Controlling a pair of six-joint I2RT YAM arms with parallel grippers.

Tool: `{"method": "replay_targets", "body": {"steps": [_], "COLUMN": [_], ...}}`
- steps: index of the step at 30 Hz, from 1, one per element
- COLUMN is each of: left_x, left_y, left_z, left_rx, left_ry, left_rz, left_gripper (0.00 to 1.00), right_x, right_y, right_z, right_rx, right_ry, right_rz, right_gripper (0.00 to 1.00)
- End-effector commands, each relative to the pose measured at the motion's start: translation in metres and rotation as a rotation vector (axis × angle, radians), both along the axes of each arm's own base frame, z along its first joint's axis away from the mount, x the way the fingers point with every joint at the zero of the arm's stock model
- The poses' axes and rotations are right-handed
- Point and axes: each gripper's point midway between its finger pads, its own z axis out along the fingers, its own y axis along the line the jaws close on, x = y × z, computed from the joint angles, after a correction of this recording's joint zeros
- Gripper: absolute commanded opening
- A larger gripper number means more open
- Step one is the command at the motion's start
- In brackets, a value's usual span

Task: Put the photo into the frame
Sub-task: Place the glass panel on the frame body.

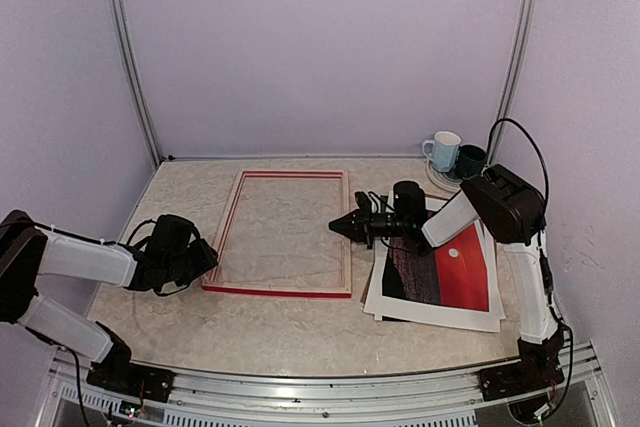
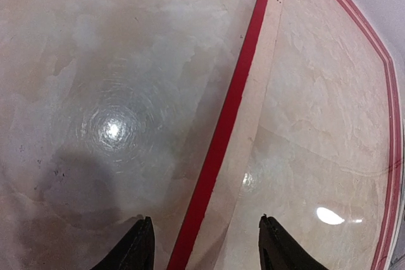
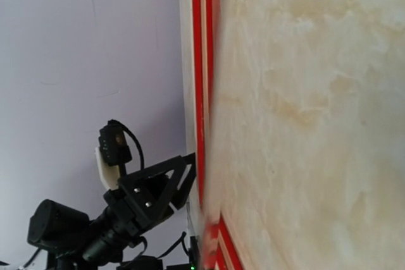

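The red frame [image 1: 285, 289] lies flat on the table's middle. The photo [image 1: 463, 279] lies face up to its right, partly under my right arm. My left gripper [image 1: 207, 258] is low at the frame's near left corner. In the left wrist view it [image 2: 204, 224] is open, with one fingertip [image 2: 143, 227] on either side of the frame's red near rail [image 2: 223, 134]. My right gripper [image 1: 337, 228] is rolled sideways at the frame's right rail. Its own fingers do not show in the right wrist view, where the frame [image 3: 199, 93] is seen edge-on and very close.
A white mug [image 1: 442, 150] and a dark mug [image 1: 470, 160] stand on a plate [image 1: 440, 181] at the back right corner. Purple walls close in the back and sides. My left arm's gripper also shows in the right wrist view [image 3: 152, 191].
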Motion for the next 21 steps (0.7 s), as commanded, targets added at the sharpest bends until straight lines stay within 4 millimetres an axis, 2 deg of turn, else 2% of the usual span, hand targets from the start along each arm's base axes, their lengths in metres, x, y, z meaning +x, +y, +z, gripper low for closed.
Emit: {"method": "replay_targets", "body": {"steps": [1,9,21], "left_x": [0.0,-0.003,-0.003], "left_y": [0.0,0.001,0.006], "left_z": [0.0,-0.001,0.003], "left_rx": [-0.023,-0.035,-0.065], "left_ry": [-0.013,-0.01,-0.03], "left_rz": [-0.003,0.002,0.015], "left_gripper": [0.56,0.55,0.47], "right_x": [-0.002,0.0,-0.003], "right_y": [0.007,0.009,0.013], "right_z": [0.018,0.036,0.036], "right_rx": [0.057,0.146,0.198], "right_ry": [-0.021,-0.011,0.007], "right_rz": [0.019,0.014,0.024], "right_gripper": [0.0,0.0,0.0]}}
